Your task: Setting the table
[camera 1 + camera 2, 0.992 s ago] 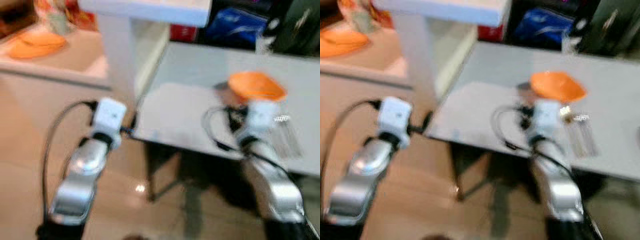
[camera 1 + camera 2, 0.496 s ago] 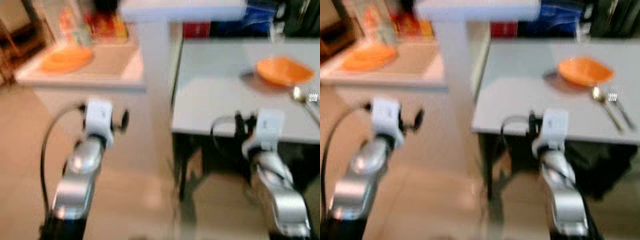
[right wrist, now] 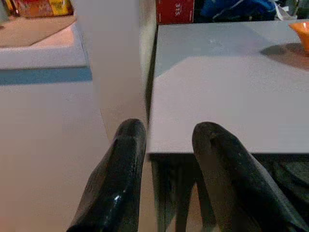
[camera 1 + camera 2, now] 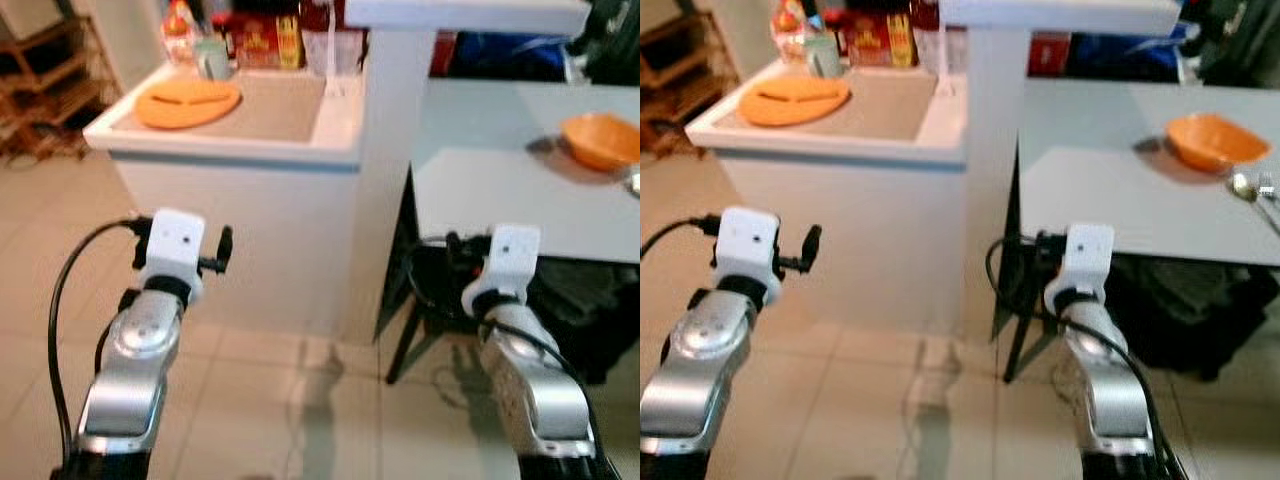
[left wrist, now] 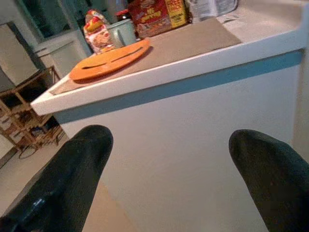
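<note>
The head camera has swung leftward since the earlier frames, so the white desk [image 4: 235, 150] with the orange plate [image 4: 188, 102] is now faced, probably the next fetch. The left claw [image 5: 169, 159] is spread empty, the right claw [image 3: 166, 145] slightly parted and empty. Beyond, the orange bowl [image 4: 1217, 141] and cutlery [image 4: 1250, 187] are seen on the grey desk [image 4: 1120, 200], while the wrist view reveals the cup [image 5: 120, 31] behind the plate.

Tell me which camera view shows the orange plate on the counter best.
The left wrist view: the orange plate is large and sharp, its rim clear. Both eye views show it smaller, far back on the white counter.
</note>
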Controlling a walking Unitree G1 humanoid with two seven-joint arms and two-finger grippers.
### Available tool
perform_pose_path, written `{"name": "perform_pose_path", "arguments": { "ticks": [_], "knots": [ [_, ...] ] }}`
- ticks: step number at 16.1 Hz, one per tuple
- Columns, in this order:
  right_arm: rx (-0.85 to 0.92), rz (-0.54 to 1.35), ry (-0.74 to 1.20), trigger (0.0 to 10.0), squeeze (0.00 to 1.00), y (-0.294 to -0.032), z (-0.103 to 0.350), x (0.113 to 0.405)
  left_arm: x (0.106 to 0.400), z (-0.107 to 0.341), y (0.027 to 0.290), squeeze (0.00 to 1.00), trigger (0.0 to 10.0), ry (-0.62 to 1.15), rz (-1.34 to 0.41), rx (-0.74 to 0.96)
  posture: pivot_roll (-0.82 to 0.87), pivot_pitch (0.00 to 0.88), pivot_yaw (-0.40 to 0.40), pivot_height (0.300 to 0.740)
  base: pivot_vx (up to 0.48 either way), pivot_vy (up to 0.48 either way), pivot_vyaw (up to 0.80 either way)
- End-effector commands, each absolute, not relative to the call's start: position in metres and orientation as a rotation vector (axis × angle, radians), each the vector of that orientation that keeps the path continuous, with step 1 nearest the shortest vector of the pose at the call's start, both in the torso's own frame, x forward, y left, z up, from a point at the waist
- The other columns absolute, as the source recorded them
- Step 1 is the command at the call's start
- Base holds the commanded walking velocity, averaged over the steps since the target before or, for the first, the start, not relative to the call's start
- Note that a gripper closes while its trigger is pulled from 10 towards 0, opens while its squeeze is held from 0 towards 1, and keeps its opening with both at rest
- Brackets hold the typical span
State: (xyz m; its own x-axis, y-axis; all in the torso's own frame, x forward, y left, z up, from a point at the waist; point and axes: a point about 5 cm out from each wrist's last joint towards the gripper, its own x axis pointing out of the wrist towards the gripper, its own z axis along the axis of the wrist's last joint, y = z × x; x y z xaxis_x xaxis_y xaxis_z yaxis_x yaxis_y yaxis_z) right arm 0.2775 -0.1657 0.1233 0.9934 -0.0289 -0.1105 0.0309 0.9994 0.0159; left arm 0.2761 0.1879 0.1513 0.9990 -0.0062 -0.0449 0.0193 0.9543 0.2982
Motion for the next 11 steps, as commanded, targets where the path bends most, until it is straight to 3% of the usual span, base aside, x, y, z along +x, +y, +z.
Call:
{"name": "perform_pose_path", "arguments": {
  "ticks": [1, 9, 11],
  "knots": [
    [0.016, 0.01, 0.106, 10.0, 0.0, -0.155, 0.126, 0.279, 0.273, 0.156, 0.194, 0.0, 10.0, 0.039, 0.006, 0.315, 0.07, 0.052, 0.03, 0.74, 0.0, 0.48, -0.8],
    [0.074, 0.076, 0.006, 10.0, 0.0, -0.146, 0.148, 0.283, 0.276, 0.167, 0.19, 0.0, 10.0, -0.003, 0.001, 0.303, 0.09, 0.073, 0.024, 0.74, 0.0, 0.48, 0.0],
    [0.095, -0.011, 0.046, 10.0, 0.0, -0.163, 0.146, 0.288, 0.279, 0.166, 0.181, 0.0, 10.0, -0.014, -0.027, 0.326, 0.06, 0.067, -0.003, 0.74, 0.0, 0.48, -0.72]
  ]
}}
